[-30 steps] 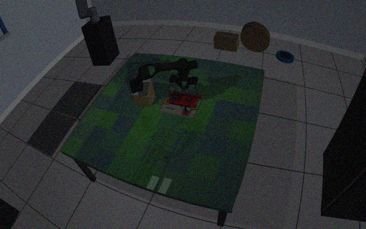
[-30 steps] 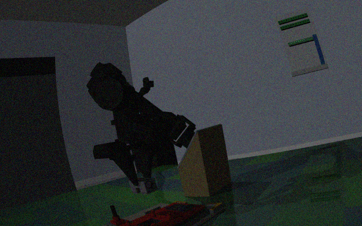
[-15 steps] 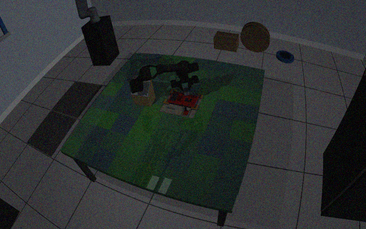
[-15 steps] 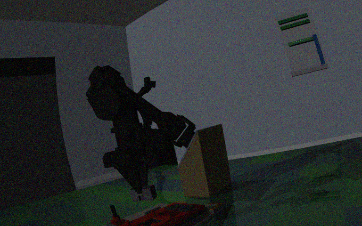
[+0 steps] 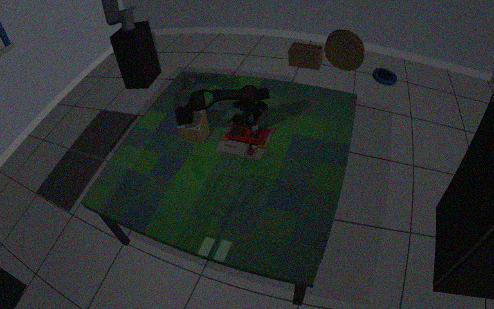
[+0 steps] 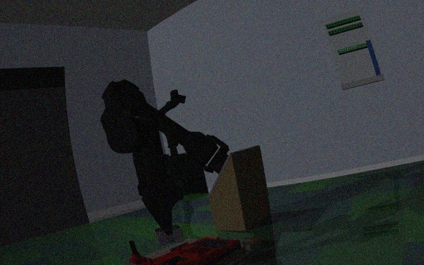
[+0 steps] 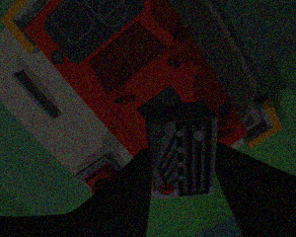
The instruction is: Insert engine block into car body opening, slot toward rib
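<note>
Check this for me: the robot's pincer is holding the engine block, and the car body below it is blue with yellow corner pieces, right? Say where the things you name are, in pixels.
Not quite: the car body (image 5: pixel 246 134) (image 6: pixel 187 252) (image 7: pixel 125 106) is red, not blue, as the wrist view shows. The pincer (image 7: pixel 180 153) is indeed holding the engine block (image 6: pixel 169 237) (image 7: pixel 184 160), and the corner pieces (image 7: pixel 273 128) are yellow.

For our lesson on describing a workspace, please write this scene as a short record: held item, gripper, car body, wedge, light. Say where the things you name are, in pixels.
held item: engine block (image 6: pixel 167 237) (image 7: pixel 184 158), grey, ribbed face
gripper (image 5: pixel 255 124) (image 6: pixel 168 231) (image 7: pixel 180 153): shut on the block, above the table
car body (image 5: pixel 244 134) (image 6: pixel 204 248) (image 7: pixel 130 74): red, block not seated
wedge (image 5: pixel 195 132) (image 6: pixel 229 200): tan, at the arm's base
light: dim
</note>
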`<state>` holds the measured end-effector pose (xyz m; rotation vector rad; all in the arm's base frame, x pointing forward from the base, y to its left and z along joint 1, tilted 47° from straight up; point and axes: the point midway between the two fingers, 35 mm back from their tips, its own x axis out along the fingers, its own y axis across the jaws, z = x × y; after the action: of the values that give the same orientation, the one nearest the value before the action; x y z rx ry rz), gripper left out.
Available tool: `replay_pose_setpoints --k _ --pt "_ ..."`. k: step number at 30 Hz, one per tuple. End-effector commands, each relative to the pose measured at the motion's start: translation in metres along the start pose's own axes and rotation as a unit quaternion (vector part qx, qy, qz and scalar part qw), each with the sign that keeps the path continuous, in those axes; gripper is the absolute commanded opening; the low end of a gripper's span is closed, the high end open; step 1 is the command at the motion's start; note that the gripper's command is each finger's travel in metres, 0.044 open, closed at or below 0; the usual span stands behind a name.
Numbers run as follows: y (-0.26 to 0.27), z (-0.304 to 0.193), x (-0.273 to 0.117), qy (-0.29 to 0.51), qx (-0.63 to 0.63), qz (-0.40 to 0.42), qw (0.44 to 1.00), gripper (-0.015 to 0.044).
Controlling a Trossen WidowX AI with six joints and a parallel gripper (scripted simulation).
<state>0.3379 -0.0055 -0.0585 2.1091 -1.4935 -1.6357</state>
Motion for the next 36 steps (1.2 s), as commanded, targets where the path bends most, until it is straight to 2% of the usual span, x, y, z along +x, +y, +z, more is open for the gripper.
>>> replay_pose_setpoints --k 1,12,17,23,36 --pt "0.001 0.002 0.008 -0.002 -0.055 0.007 0.998 0.0000" --pt "0.000 -0.001 0.021 -0.002 -0.227 0.008 0.974 0.0000" --pt "0.000 -0.004 0.024 -0.003 -0.265 0.009 0.964 0.0000" --pt "0.000 -0.004 0.024 -0.003 -0.277 0.009 0.961 0.0158" --pt "0.000 -0.004 0.024 -0.003 -0.285 0.009 0.958 0.0159"
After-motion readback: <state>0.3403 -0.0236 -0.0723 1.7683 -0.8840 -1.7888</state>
